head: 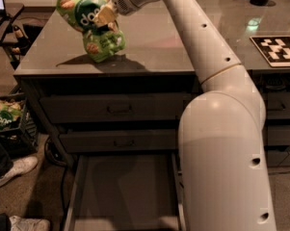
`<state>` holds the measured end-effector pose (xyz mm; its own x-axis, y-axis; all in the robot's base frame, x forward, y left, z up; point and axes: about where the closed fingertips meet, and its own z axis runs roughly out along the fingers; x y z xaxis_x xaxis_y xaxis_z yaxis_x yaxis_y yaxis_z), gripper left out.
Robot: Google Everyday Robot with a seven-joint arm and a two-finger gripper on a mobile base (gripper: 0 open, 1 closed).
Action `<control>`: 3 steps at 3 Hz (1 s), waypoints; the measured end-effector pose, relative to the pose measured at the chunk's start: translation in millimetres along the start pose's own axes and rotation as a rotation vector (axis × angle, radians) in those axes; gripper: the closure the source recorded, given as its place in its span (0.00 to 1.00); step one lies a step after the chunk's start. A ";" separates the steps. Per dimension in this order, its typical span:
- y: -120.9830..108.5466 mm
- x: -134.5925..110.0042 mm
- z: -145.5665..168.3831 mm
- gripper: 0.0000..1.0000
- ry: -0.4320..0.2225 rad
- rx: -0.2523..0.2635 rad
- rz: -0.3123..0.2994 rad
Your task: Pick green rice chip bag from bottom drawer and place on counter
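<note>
The green rice chip bag (102,44) at the desk (159,47) — held by the tool (105,17).
The tool is starting to open on the bag's upper part; the bag hangs tilted over the desk's left end — touching or not, I cannot tell. The bottom drawer (125,191) stands pulled out below.

We found the gripper (105,19) at the upper left of the frame, clasping the green rice chip bag (89,32) over the counter (154,49). The bottom drawer (125,194) stood open at lower centre; a board (278,49) lay at upper right.
</note>
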<state>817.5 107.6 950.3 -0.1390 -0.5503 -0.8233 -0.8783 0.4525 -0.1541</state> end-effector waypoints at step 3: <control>0.4 0.5 0.7 0.11 0.001 -0.001 0.000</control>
<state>817.4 108.0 949.5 -0.1395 -0.5509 -0.8228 -0.8788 0.4518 -0.1535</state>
